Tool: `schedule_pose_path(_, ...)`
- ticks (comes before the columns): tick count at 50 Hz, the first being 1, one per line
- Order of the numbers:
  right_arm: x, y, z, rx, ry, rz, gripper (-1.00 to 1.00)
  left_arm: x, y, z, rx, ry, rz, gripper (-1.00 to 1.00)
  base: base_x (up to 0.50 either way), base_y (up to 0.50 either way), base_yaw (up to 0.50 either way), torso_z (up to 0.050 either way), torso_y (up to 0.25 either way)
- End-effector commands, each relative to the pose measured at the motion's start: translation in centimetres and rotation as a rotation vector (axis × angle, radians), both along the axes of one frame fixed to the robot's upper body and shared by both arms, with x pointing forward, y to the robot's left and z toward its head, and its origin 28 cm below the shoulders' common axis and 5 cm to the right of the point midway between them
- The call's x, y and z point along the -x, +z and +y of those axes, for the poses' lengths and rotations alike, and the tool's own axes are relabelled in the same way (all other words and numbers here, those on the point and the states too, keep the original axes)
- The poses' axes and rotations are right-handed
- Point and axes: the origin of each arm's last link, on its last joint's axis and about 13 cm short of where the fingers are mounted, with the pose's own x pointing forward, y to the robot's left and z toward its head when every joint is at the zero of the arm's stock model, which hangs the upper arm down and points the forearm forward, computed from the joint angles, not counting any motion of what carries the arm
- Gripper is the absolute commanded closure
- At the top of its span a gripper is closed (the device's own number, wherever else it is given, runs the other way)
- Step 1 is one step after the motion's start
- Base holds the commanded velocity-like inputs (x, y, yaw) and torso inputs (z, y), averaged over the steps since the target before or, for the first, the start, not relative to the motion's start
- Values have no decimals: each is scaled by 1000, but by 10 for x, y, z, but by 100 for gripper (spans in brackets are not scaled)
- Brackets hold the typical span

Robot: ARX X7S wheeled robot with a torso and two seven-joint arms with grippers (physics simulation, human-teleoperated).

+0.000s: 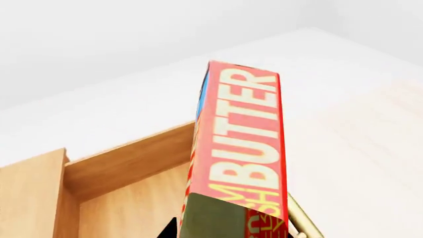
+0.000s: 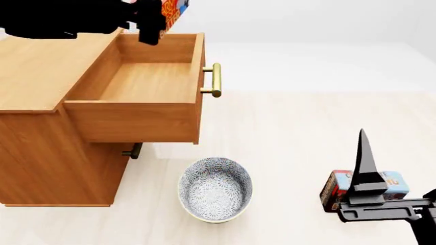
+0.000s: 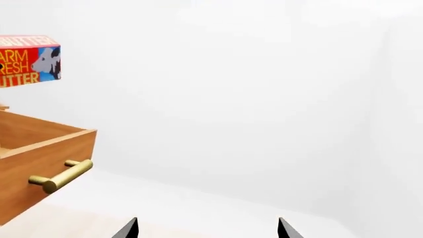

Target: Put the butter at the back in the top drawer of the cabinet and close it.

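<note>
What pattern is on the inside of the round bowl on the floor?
The round bowl has a fine blue-and-white floral pattern inside, with a pale rim; the head view shows it best.

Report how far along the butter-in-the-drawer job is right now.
Done: the top drawer of the cabinet is pulled open, its wooden inside bare. In hand: the left gripper holds the butter above the drawer's far edge, clear of the wood. Left: lower the box in, release, then push the drawer shut by its brass handle. The right gripper is open and idle.
</note>
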Motion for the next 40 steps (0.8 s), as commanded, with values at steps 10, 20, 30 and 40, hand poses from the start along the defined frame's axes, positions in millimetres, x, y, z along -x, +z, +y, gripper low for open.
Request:
schedule_pose_path(10,13,-14,3,-22,7,-48,-100,-34,-6,-4,19,55,17,100,0,0,0,0,2)
schedule_pose_path(20,14,-16,3,-29,5,-43,-100,-48,-19,-4,16,67,47,100,0,0,0,1,1)
schedule_pose_path(30,15,-17,3,-28,2,-39,-100,-54,-27,-4,9,86,61,100,0,0,0,0,2)
schedule_pose_path(40,15,-17,3,-35,-3,-39,-100,-58,-32,-4,16,88,82,100,0,0,0,1,1)
